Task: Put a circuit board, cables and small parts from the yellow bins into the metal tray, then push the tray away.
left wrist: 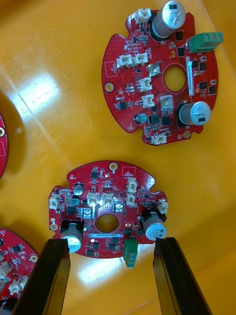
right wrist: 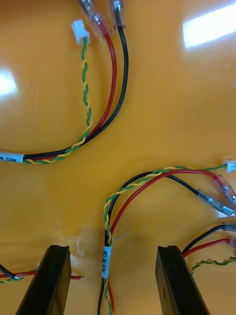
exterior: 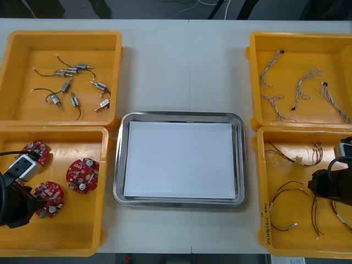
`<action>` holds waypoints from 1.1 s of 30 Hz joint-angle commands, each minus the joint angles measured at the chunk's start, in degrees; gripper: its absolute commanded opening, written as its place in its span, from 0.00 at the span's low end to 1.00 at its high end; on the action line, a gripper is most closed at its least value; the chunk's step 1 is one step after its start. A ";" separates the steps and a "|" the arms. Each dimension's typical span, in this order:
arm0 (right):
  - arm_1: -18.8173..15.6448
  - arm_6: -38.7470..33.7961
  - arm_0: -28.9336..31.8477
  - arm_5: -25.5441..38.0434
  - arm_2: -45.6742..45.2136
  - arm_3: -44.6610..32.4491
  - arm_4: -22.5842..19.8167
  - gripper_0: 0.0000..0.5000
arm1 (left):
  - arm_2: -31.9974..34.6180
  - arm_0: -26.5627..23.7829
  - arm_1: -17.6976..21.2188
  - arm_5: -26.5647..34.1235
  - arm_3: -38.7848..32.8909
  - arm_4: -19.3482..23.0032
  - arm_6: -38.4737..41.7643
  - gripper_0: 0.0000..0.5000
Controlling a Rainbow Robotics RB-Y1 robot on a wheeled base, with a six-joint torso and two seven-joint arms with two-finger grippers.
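Left gripper (left wrist: pixel 110 243), spread, in yellow bin (left wrist: pixel 44 98): circuit board (left wrist: pixel 107 215) is centred just ahead. Right gripper (right wrist: pixel 114 250), spread: cable (right wrist: pixel 106 256) is straddled lengthwise.

"CAN" on white cable sleeve (right wrist: pixel 11 158); second sleeve label (right wrist: pixel 106 261) also reads "CAN".
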 commanded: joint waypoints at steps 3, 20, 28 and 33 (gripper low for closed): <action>1.91 -0.87 2.10 -1.18 1.04 -1.48 1.39 1.00 | -1.86 2.36 3.38 -2.84 1.12 -1.07 -7.07 1.00; 2.09 -1.31 2.10 -4.25 1.65 1.33 1.12 1.00 | -6.69 2.45 4.69 -8.02 4.20 -2.30 -7.25 1.00; 2.09 -1.31 2.27 -4.34 1.65 1.77 1.03 1.00 | -7.83 3.24 4.69 -8.99 4.20 -2.47 -7.42 1.00; 2.09 -1.31 2.54 -4.34 1.65 1.77 0.95 1.00 | -8.27 4.56 5.05 -10.66 4.20 -2.74 -7.86 1.00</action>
